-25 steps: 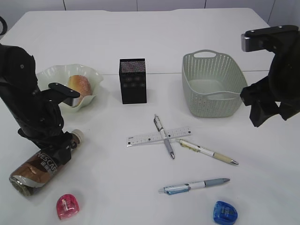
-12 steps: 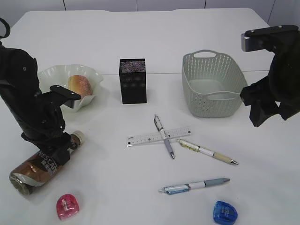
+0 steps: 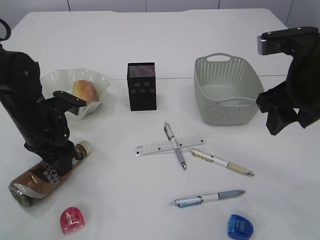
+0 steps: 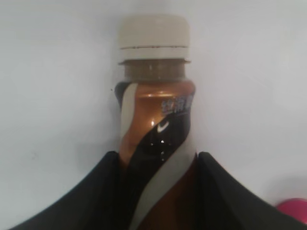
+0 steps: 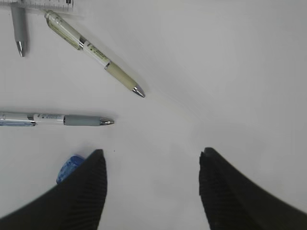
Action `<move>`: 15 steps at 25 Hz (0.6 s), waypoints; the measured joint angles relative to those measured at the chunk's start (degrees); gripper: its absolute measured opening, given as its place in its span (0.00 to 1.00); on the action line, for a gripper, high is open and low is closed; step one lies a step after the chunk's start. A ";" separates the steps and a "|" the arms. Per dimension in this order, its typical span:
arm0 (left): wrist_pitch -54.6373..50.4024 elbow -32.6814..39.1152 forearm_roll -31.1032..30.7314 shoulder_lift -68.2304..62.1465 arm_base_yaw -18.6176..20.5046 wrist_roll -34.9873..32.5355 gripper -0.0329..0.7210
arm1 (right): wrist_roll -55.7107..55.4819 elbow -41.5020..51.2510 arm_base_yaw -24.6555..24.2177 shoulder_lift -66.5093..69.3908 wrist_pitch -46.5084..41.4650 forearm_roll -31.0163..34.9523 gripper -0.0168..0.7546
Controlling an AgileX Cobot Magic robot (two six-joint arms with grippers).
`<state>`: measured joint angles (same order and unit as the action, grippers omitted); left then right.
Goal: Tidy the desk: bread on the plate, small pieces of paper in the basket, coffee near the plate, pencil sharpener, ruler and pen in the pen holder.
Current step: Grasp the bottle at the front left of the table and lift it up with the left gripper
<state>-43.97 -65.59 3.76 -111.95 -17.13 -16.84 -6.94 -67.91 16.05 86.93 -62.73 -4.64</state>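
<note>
Right, coffee bottle [image 4: 156, 143] lies on its side at front-left of table [image 3: 200, 35], cap toward the plate [image 3: 60, 80], w/ left gripper [image 4: 156, 191] straddling its body; a finger [image 4: 86, 196] sits against each side of the label, so it looks clamped on the bottle. Right gripper [image 5: 152, 191] hangs above bare table beside the basket [image 3: 227, 92], fingers spread, nothing between. Bottle's lower half is cut off in left wrist view and partly covered by the arm in the exterior view. Label reads "NESCAFE" in the exterior view; wrist-view print too blurred. Ruler [image 3: 169, 145] markings too small to read. Bread [image 3: 86, 91] sits on the plate.
</note>
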 joint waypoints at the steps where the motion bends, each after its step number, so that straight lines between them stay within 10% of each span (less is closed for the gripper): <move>1: 0.13 0.00 0.50 0.00 0.00 0.00 0.51 | 0.00 0.00 0.00 0.00 0.00 0.00 0.60; 15: 5.57 0.12 7.50 4.85 0.00 0.00 0.51 | 0.00 0.00 0.00 0.00 0.00 0.00 0.60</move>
<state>-38.40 -65.46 11.27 -107.10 -17.13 -16.84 -6.94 -67.91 16.05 86.93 -62.73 -4.64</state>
